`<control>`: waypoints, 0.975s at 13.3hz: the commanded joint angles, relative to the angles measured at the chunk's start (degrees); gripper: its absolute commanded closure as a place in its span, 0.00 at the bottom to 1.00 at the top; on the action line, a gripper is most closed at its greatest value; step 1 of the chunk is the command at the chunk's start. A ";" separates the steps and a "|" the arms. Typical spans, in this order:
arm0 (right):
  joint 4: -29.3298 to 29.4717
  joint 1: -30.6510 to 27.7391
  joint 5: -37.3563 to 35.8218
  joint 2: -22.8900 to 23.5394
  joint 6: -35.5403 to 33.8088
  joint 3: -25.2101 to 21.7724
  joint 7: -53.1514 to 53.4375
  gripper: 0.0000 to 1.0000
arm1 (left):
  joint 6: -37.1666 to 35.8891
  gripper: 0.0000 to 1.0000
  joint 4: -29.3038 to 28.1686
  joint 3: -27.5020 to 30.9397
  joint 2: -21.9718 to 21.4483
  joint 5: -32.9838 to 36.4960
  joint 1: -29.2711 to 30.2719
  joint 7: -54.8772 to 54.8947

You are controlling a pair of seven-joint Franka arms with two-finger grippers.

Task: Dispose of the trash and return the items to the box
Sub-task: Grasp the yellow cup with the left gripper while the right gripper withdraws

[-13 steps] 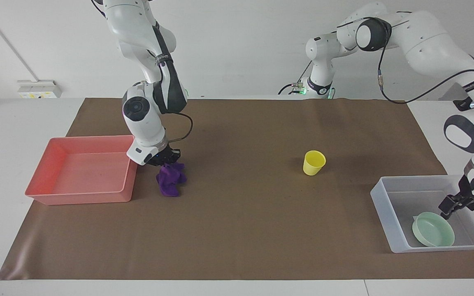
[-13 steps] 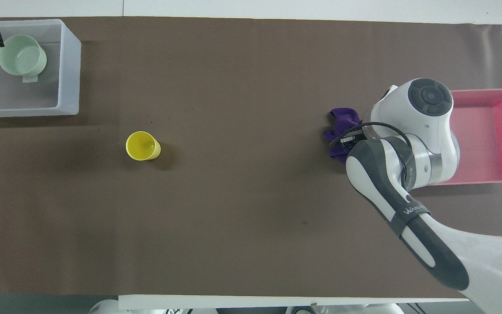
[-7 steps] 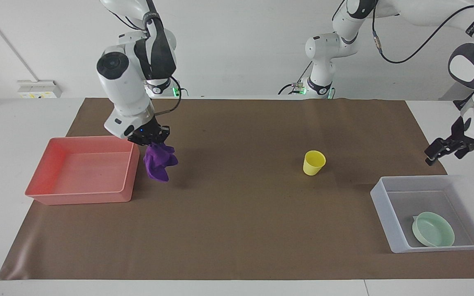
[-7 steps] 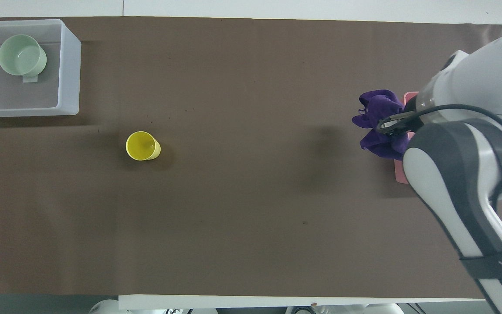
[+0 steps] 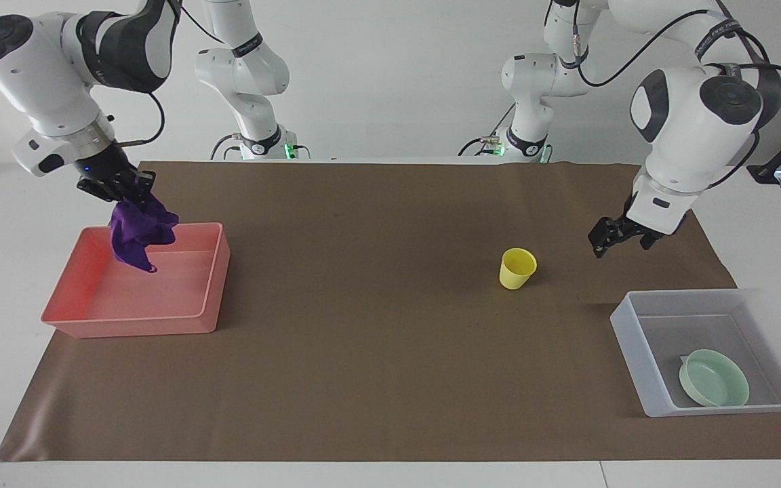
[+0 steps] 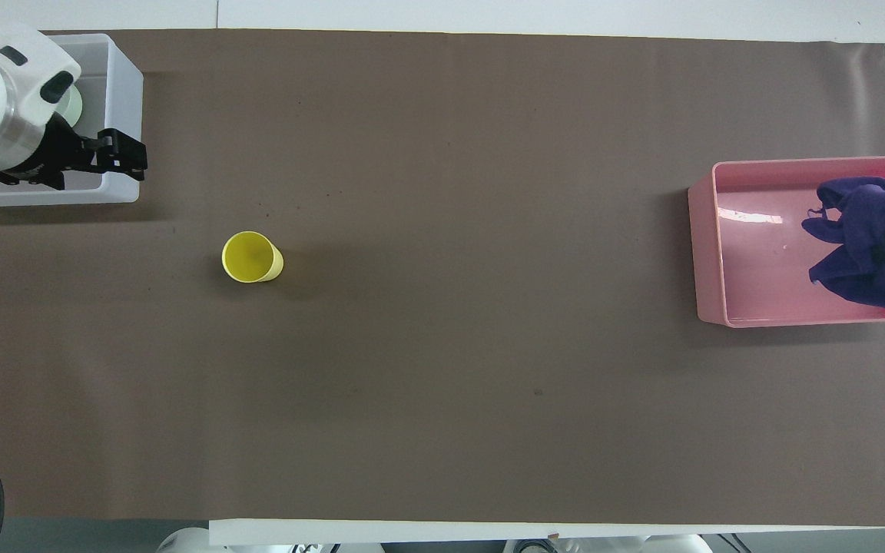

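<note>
Purple rag [image 5: 137, 234] hangs from right fingers [image 5: 134, 190] over pink tray [image 5: 211, 285]; left fingers [image 5: 609, 234] spread near yellow cup [image 5: 517, 268].

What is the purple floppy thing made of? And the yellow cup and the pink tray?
The deep-purple wrinkled rag looks like soft cloth: it hangs limp in folds from the right gripper. The small yellow cup looks like smooth plastic, with even colour and thin walls. The pink rectangular tray seems glossy plastic: light glints off its floor.
</note>
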 commanded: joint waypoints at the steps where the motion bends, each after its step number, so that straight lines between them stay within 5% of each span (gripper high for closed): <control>1: -4.99 -2.95 -0.38 2.09 4.93 0.82 -2.29 1.00 | 11.38 0.00 -15.75 0.82 -7.05 -0.97 -3.76 -2.87; 6: -8.87 -2.08 -0.47 9.03 15.22 0.91 -2.12 1.00 | 23.08 0.00 -28.26 0.82 -6.79 -0.97 -5.80 -3.49; 8: -10.63 -1.56 -0.47 9.40 16.54 0.91 -1.59 0.86 | 24.07 0.07 -30.02 0.82 -6.35 -0.97 -6.06 -3.75; 9: -10.72 -1.38 -0.47 9.40 16.64 0.91 -1.50 0.60 | 24.59 0.70 -30.21 0.91 -5.74 -0.97 -6.84 -4.45; 10: -10.46 -1.47 -0.47 9.48 16.46 0.91 -1.50 0.21 | 26.25 0.96 -30.82 0.82 -5.30 -0.97 -6.76 -4.81; 13: -7.40 -1.38 -0.39 9.05 13.76 1.52 -1.50 0.05 | 28.20 1.00 -30.30 0.74 -4.68 -1.93 -7.90 -5.07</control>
